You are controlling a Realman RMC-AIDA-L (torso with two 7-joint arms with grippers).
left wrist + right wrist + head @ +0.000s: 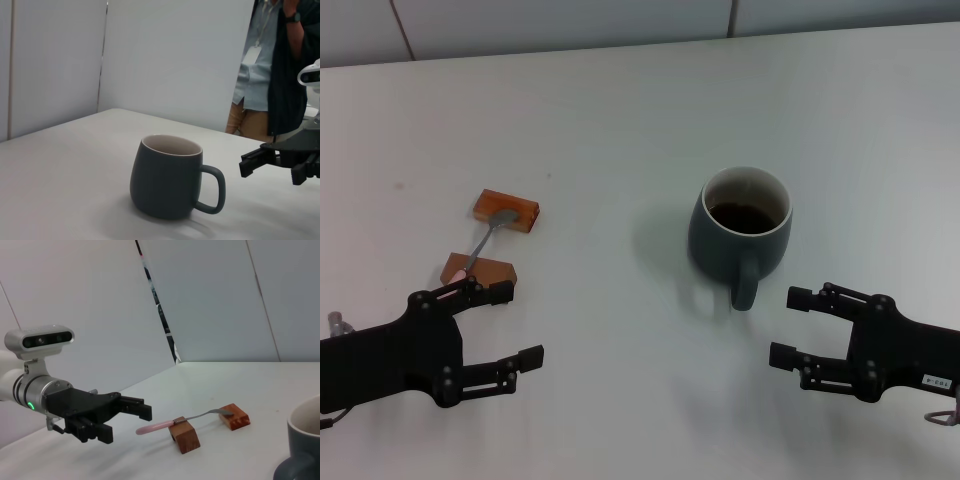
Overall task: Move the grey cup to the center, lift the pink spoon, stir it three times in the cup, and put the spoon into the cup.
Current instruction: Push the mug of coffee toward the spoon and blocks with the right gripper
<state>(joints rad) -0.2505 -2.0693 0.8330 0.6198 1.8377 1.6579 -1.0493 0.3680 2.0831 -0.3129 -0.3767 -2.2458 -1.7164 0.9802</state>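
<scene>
Grey cup [740, 232] holds dark liquid; left end effector [512, 327] and right end effector [797, 328] spread apart.

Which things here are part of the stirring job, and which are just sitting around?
Job:
- grey cup, holding dark liquid
- pink spoon, bridging two blocks
- left tool, open, near the spoon handle
- right tool, open, near the cup handle

Just there:
- two orange-brown blocks, only propping the spoon
- white table
- bystander behind
</scene>
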